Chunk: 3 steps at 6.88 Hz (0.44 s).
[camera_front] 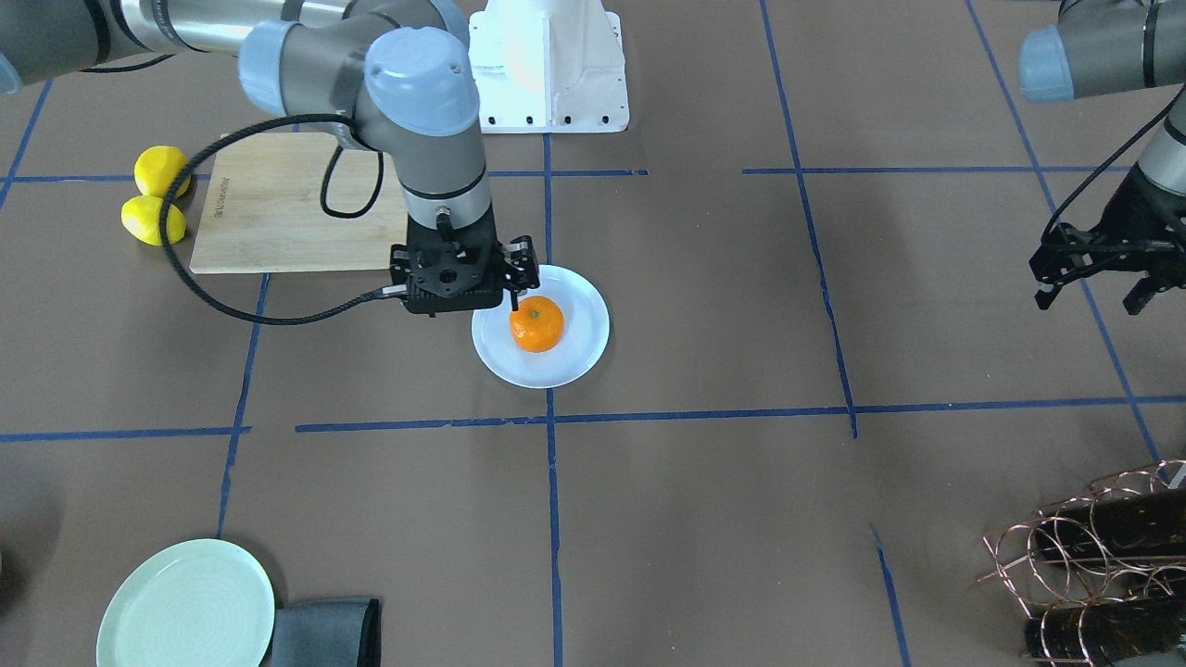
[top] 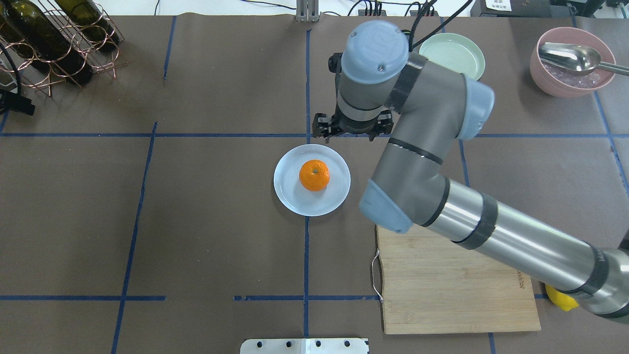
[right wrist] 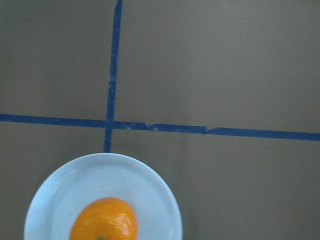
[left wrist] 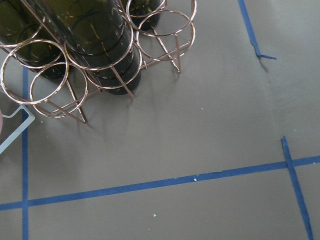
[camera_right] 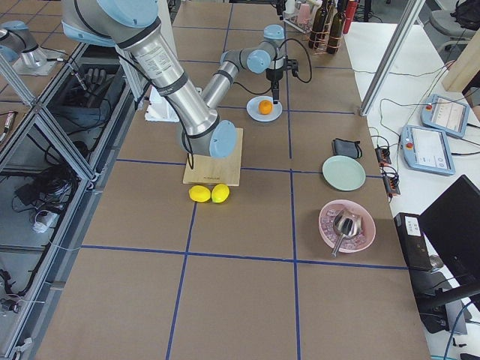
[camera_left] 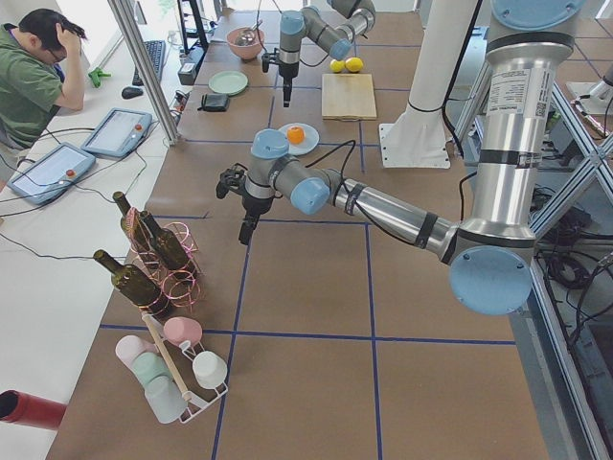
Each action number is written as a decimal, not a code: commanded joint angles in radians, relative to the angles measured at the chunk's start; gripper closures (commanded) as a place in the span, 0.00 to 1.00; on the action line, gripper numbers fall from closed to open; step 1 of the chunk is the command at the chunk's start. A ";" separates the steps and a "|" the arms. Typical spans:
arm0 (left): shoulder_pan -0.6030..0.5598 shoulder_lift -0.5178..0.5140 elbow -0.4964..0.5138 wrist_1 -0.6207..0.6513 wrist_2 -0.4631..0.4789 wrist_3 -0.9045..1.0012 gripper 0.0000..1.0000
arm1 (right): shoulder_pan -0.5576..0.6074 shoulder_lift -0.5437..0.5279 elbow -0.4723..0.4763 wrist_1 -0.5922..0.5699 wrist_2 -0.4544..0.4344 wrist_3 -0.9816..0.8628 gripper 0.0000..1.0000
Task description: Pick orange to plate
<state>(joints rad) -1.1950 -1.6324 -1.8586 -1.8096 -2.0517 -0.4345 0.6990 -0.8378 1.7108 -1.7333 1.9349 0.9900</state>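
Tabletop point(camera_front: 704, 519): brown paper, blue tape grid.
Orange point(camera_front: 536, 324): on plate point(camera_front: 584, 357), below fingers of right gripper point(camera_front: 461, 295), slightly robot-ward.
Right jaws: spread, empty, nearer.
Left gripper point(camera_front: 1093, 292): spread, well apart.

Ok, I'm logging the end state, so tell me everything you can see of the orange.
The orange is small, round and slightly flattened, bright, with a tiny green stem dimple facing up. It looks whole and sits near the middle of the pale bluish-white plate, touching only that plate.
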 commanded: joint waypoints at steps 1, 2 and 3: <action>-0.101 0.002 0.004 0.120 -0.008 0.181 0.00 | 0.181 -0.194 0.168 -0.041 0.144 -0.234 0.00; -0.150 0.002 0.022 0.180 -0.081 0.259 0.00 | 0.256 -0.270 0.193 -0.038 0.210 -0.349 0.00; -0.214 0.005 0.080 0.188 -0.217 0.345 0.00 | 0.343 -0.346 0.197 -0.035 0.293 -0.466 0.00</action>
<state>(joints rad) -1.3383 -1.6297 -1.8286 -1.6545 -2.1426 -0.1902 0.9402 -1.0895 1.8874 -1.7708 2.1343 0.6648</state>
